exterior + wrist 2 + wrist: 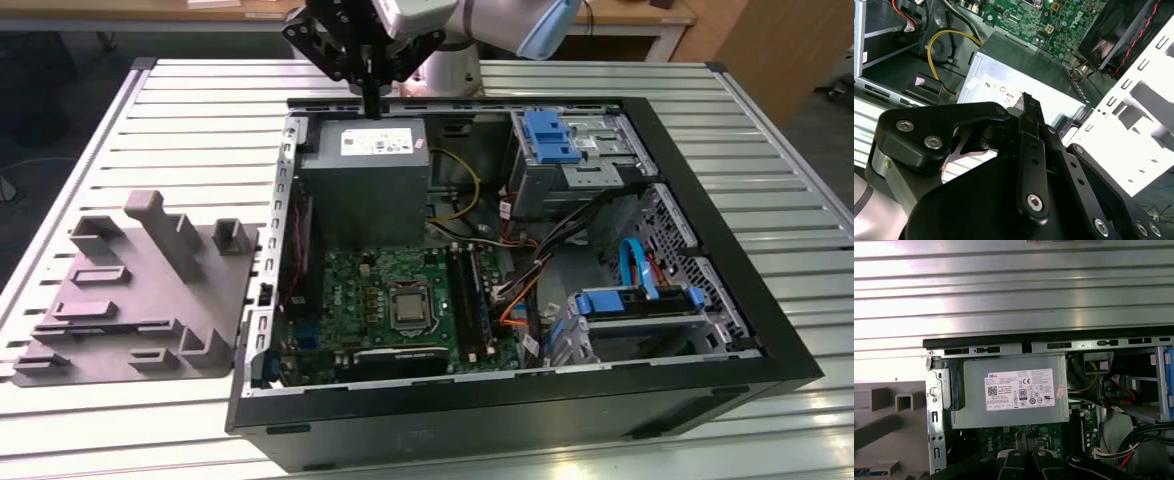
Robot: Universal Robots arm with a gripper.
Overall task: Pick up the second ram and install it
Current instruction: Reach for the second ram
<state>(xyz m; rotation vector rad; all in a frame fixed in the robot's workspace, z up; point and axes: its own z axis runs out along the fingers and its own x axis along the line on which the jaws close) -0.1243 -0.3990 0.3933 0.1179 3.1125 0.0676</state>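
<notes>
My gripper (371, 104) hangs above the back edge of the open computer case (710, 205), just over the grey power supply (363, 180). In both wrist views its black fingers are pressed together with nothing between them: second wrist view gripper (1026, 100), first wrist view gripper (1021, 438). The long black slots (467, 295) run beside the processor socket on the green motherboard (380, 290). I cannot pick out the second ram from those dark slots or anywhere else.
A grey plastic fixture (134, 290) with upright blocks lies on the slatted metal table at the exterior view's left, beside the case. Inside the case are blue drive brackets (550, 135), cables and a black fan (1114, 30). The robot base stands behind the case.
</notes>
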